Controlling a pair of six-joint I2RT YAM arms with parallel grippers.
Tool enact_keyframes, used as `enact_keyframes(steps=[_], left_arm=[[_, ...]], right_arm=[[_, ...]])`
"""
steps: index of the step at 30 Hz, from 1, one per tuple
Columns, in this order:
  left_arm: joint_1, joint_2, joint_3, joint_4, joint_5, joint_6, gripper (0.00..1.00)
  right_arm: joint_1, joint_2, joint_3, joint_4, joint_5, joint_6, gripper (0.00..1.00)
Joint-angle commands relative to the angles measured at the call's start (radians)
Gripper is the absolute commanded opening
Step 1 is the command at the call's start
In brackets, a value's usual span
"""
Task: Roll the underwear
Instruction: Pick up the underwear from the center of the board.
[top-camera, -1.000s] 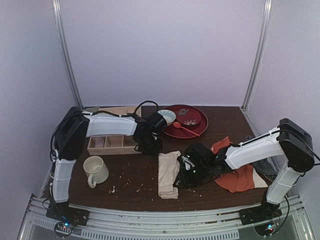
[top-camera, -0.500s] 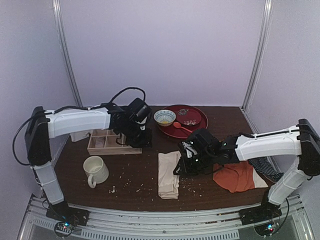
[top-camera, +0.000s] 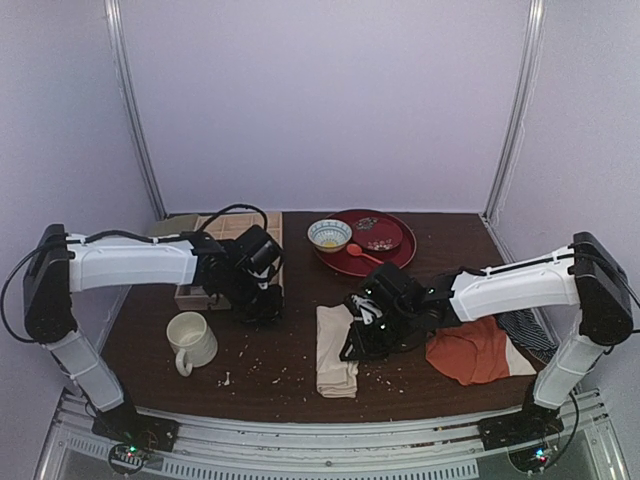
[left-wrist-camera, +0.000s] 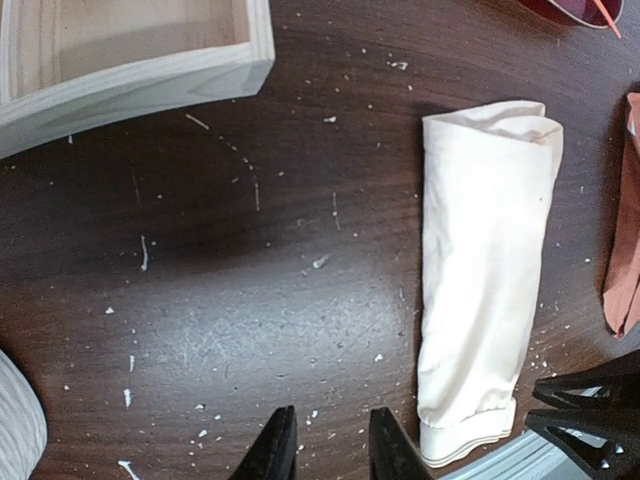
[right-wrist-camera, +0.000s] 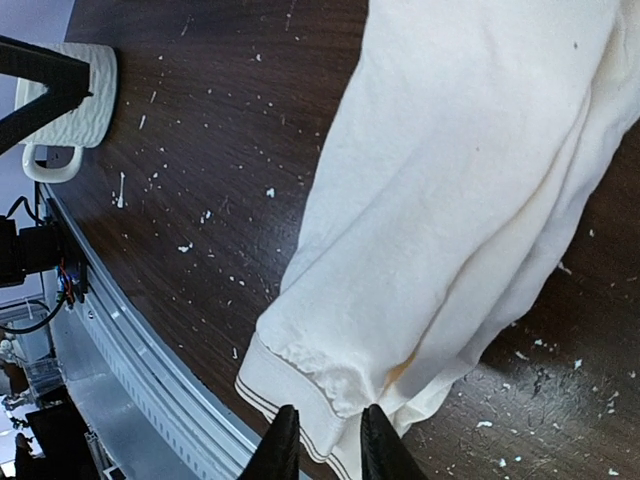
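**Arms.** Your left arm (top-camera: 140, 262) rises from its base, then runs almost level toward the middle. Its wrist is turned down beside the wooden box (top-camera: 215, 272). The left tool (left-wrist-camera: 331, 432) hangs over bare bench (left-wrist-camera: 230, 280). Its two dark tapered fingers stand apart and empty, with wood grain showing between them.

Your right arm (top-camera: 510, 288) rises at the right and slopes inward, with the wrist pitched down. The right tool (right-wrist-camera: 327, 428) sits over the near end of the underwear (right-wrist-camera: 470, 190), at its right edge. Its fingers are only narrowly parted above the banded hem. You cannot tell whether they pinch the cloth.

**Task item.** The underwear lies mid-bench toward the near edge, folded into a long narrow strip running front to back. It is soft cream knit with shallow lengthwise creases. The far end is rounded over in a fold, and the near end finishes in a band with thin stitched lines.

**Surroundings.** The bench is dark wood scattered with pale crumbs (left-wrist-camera: 128, 396). A textured white mug (top-camera: 190, 340) stands well apart to the left of the underwear. A crumpled orange-red garment (top-camera: 475, 355) lies near on the right.
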Motion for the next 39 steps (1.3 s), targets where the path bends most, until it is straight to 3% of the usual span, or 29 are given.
enact_keyframes(steps=[1, 14, 18, 22, 35, 39], left_arm=[[-0.012, -0.042, -0.027, 0.054, 0.016, -0.042, 0.34], [-0.031, -0.066, -0.056, 0.06, 0.004, -0.071, 0.34], [-0.037, -0.074, -0.065, 0.063, 0.004, -0.08, 0.34], [-0.045, -0.081, -0.071, 0.063, 0.003, -0.086, 0.34], [-0.082, -0.093, -0.094, 0.079, 0.021, -0.12, 0.35], [-0.12, -0.102, -0.153, 0.177, 0.102, -0.189, 0.45]], right_arm=[[0.011, 0.003, -0.034, 0.0, -0.039, 0.026, 0.2], [0.049, 0.032, -0.062, 0.047, -0.043, 0.075, 0.2], [0.051, 0.033, -0.069, 0.048, -0.025, 0.082, 0.13], [0.054, 0.022, -0.084, 0.04, -0.02, 0.09, 0.0], [0.063, 0.007, -0.128, -0.014, 0.027, 0.109, 0.0], [0.063, 0.035, -0.131, 0.003, 0.026, 0.106, 0.0]])
